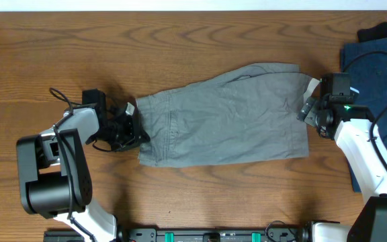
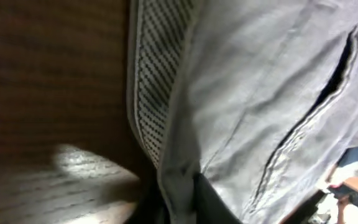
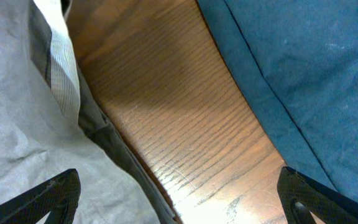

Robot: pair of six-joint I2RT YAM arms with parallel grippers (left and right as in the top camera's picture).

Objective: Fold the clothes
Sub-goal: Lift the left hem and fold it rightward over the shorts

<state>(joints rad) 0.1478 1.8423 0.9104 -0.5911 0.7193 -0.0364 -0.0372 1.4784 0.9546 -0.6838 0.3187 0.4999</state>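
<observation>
While the shorts (image 1: 224,114) lie flat on the worktop (image 1: 180,40), the left tool (image 1: 132,124) pinches their left edge; the right tool (image 1: 308,107) hangs released.

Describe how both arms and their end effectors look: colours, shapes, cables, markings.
Left arm: rounded white links, a bulky black cylindrical joint, a thin black cable looping near the wrist. Right arm: white links, a boxy black wrist block with a small green light, a black cable arcing behind. The left end effector and right end effector are black, fingers angular. No lettering is readable.
</observation>
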